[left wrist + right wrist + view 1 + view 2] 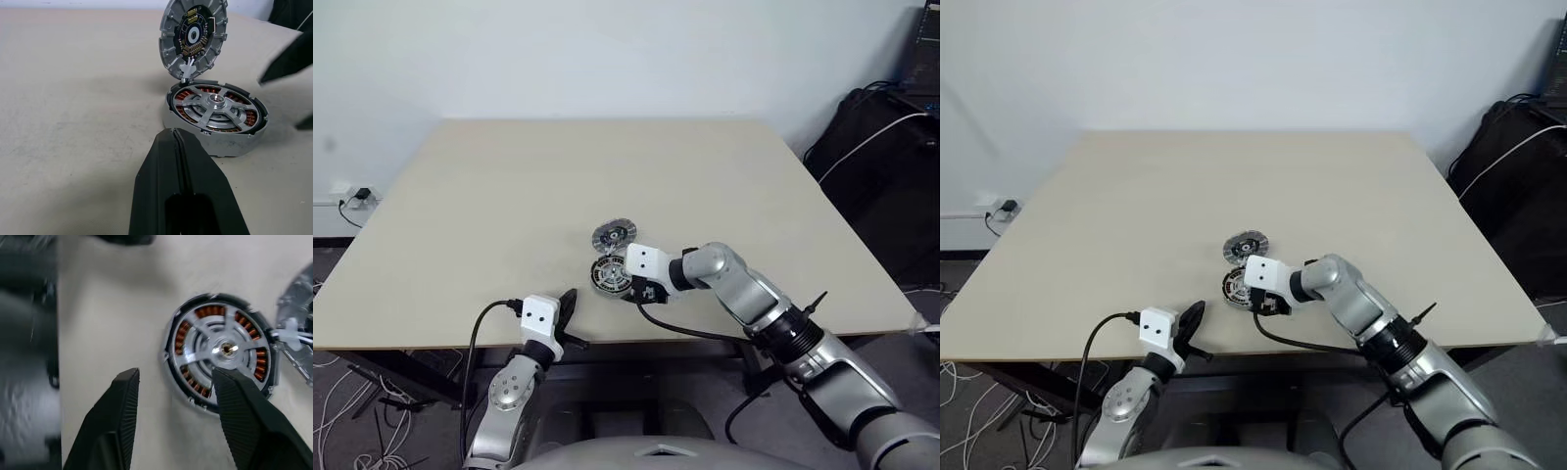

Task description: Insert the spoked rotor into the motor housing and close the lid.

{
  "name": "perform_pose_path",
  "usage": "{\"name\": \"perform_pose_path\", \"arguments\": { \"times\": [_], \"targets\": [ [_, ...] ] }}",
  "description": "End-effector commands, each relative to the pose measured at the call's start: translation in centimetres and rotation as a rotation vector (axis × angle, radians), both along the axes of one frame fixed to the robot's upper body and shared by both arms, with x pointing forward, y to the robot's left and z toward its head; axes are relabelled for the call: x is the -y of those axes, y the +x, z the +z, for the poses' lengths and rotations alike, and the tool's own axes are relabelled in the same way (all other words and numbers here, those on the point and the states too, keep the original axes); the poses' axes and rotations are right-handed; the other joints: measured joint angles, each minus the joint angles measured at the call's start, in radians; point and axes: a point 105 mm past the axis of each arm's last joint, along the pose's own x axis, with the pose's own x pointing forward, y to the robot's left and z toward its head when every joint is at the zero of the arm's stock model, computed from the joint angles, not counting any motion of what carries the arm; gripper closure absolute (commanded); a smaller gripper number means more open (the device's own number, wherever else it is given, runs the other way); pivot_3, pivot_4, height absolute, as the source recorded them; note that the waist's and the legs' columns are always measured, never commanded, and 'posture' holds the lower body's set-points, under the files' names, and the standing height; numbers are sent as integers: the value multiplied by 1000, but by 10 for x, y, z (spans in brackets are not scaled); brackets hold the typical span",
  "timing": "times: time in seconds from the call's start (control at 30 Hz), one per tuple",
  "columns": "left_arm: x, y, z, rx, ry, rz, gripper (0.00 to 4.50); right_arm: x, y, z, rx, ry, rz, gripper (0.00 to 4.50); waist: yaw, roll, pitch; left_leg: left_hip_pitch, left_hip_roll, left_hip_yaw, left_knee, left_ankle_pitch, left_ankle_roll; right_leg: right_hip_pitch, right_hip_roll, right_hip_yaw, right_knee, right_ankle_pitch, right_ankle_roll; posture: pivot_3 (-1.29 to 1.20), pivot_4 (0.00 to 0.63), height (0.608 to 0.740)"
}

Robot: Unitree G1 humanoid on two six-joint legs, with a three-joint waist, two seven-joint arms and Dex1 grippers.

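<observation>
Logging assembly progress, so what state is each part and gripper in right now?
spoked rotor: seated in the housing, windings visible between spokes.
motor housing: upright on the table, uncovered.
lid: open, tilted up behind the housing.
left gripper: shut, empty.
right gripper: open, above the housing.

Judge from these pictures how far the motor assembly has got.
Done: the spoked rotor sits inside the motor housing. In hand: nothing; the right gripper is open above it, the left gripper shut. Left: the lid stands upright, not closed.

Even, bright diffuse lighting; soft shadows under the table. Right wrist view motion-blurred, worst toward nine o'clock.
</observation>
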Motion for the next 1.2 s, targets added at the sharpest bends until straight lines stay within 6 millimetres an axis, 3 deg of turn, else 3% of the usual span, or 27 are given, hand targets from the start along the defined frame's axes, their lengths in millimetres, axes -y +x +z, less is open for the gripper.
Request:
{"name": "perform_pose_path", "arguments": {
  "times": [0.03,0.83,0.93,1.1,1.2],
  "targets": [
    [4,2,5,19,-20,-6,4500,-7,5,7,55,-62,89,1965,0,0,0,0,0,0,0,0,0,0,0,0,0,0,0,0,0,740],
    [0,-2,2,11,-28,51,4500,-11,25,-17,69,-224,179,1965,-6,0,-1,1,1,1,2,0,-1,1,1,1,1,3,0,0,0,740],
    [0,-3,2,10,-31,55,4500,-13,25,-18,65,-214,176,2595,-8,1,-1,2,2,2,2,1,-1,2,1,1,1,4,-2,0,0,740],
    [0,-3,2,7,-34,59,4500,-15,26,-17,68,-192,167,4238,-8,1,-1,2,2,1,2,1,-1,1,1,1,1,4,-2,0,0,740],
    [1,-3,2,8,-37,55,4500,-15,26,-17,68,-184,159,4405,-8,1,-1,1,2,2,2,2,-1,1,1,1,1,5,-2,0,0,740]
  ]
}}
